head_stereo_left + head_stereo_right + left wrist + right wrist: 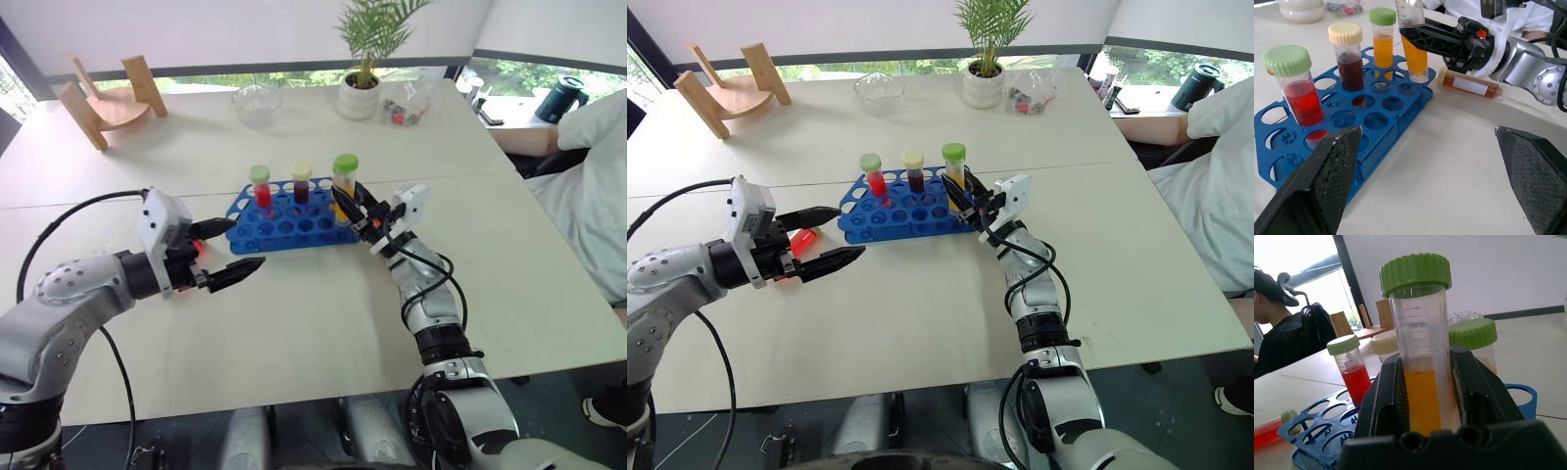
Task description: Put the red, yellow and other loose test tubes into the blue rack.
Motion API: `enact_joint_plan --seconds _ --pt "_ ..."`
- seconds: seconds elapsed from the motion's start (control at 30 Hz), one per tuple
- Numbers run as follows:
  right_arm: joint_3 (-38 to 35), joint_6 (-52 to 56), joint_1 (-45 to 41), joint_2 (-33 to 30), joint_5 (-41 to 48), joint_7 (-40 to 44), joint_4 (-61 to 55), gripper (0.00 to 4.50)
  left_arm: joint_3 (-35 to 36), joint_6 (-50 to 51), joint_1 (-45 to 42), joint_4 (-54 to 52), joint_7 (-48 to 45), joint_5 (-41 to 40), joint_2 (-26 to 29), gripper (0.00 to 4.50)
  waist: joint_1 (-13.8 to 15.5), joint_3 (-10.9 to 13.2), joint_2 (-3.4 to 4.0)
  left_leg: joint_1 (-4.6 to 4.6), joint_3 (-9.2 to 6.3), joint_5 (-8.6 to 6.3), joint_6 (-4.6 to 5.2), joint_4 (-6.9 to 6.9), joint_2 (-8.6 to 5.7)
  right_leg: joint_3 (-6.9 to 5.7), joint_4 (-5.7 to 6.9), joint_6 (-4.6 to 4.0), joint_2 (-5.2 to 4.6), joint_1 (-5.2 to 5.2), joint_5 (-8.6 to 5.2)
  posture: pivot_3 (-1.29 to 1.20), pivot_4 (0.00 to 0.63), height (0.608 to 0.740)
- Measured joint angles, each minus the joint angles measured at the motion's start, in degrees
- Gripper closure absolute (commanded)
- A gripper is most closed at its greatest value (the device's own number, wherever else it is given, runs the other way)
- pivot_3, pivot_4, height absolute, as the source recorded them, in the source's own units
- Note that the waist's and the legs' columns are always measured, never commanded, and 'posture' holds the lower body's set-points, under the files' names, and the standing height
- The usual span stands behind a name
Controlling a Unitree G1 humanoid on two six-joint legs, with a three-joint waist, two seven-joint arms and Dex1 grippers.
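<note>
Test tubes were the concern, and one of them, an orange-filled tube [1422, 377] with a green cap, was held upright between the closed fingers of the right gripper [355, 206], its foot already entered in a corner hole of the blue rack [284, 217] at the end nearer that arm. For the step to be done well, it was judged that the tube should be kept vertical and pressed straight down until seated, and the fingers parted only then, so that the neighbouring tubes were not knocked on withdrawal.

The left gripper [227, 249] was held with its jaws wide apart and empty, just beside the rack's other end.

Three capped tubes were stood in the rack's second row from the far side: a red-filled tube [1297, 85] with a green cap, a dark brown tube [1348, 58] with a cream cap, and a second orange tube [1383, 38] with a green cap. Two tubes were left loose on the table [323, 323]: an amber tube [1470, 84] lying on its side just beside the rack near the right gripper, and a red tube [803, 241] lying by the left gripper.
</note>
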Motion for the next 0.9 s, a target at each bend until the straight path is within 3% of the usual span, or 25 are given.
enact_joint_plan --seconds 0.43,0.9 --pt "0.3 -0.5 1.0 -0.1 -0.3 -0.1 -0.4 3.70 0.0 0.1 -0.5 -0.3 -0.2 -0.6 0.5 0.00 0.0 0.0 0.00 0.00 0.00 0.00 0.00 0.00 0.00 0.00 0.00 0.00 0.00 0.00 0.00 0.00 0.150 0.740" --pt "0.2 -5.7 -1.2 0.7 -1.1 0.0 6.9 3.70 -0.1 0.1 -1.0 -0.3 -0.2 -0.6 0.5 0.00 -0.1 0.0 0.00 0.05 0.00 0.02 -0.03 0.03 0.00 0.00 0.05 -0.01 0.01 0.04 0.02 0.00 0.150 0.740"
